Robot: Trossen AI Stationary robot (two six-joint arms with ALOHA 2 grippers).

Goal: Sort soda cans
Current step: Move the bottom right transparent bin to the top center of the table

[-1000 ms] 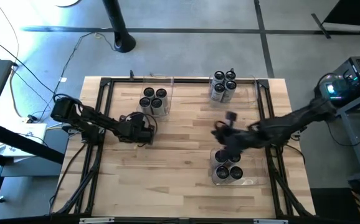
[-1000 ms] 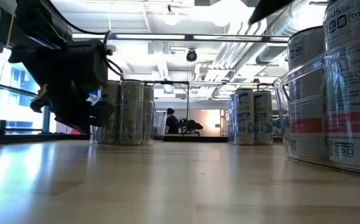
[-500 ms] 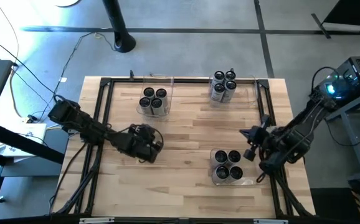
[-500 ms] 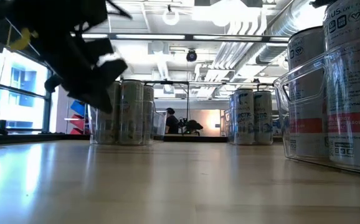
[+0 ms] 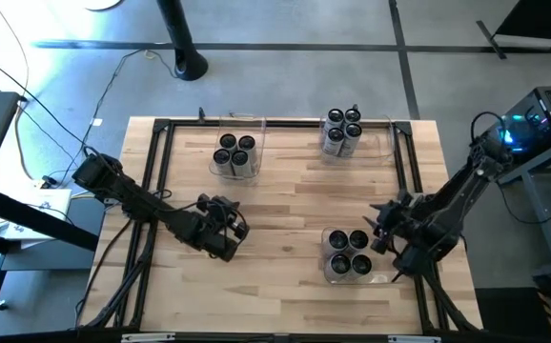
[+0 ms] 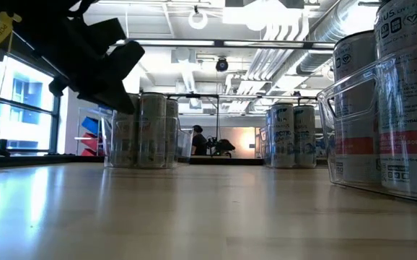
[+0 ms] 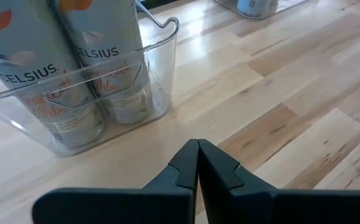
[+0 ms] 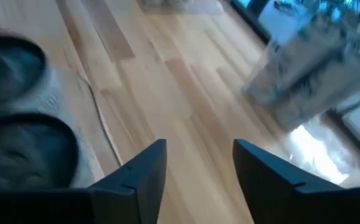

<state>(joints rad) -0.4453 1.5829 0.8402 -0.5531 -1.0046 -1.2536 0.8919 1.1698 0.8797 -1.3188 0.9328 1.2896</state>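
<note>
Your left gripper (image 5: 230, 232) hangs over bare wood on the left half of the table (image 5: 285, 195), its two fingers pressed together with nothing between them. Your right gripper (image 5: 382, 232) sits near the table's right edge, just beside the front bin (image 5: 352, 276), fingers spread apart and empty. You can see the soda cans in three groups of four: one group (image 5: 234, 153) in the clear bin (image 5: 259, 129) at the back left, another (image 5: 340, 130) in the bin (image 5: 380, 143) at the back right, and the third (image 5: 349, 252) in the front bin beside your right gripper. All cans stand upright.
</note>
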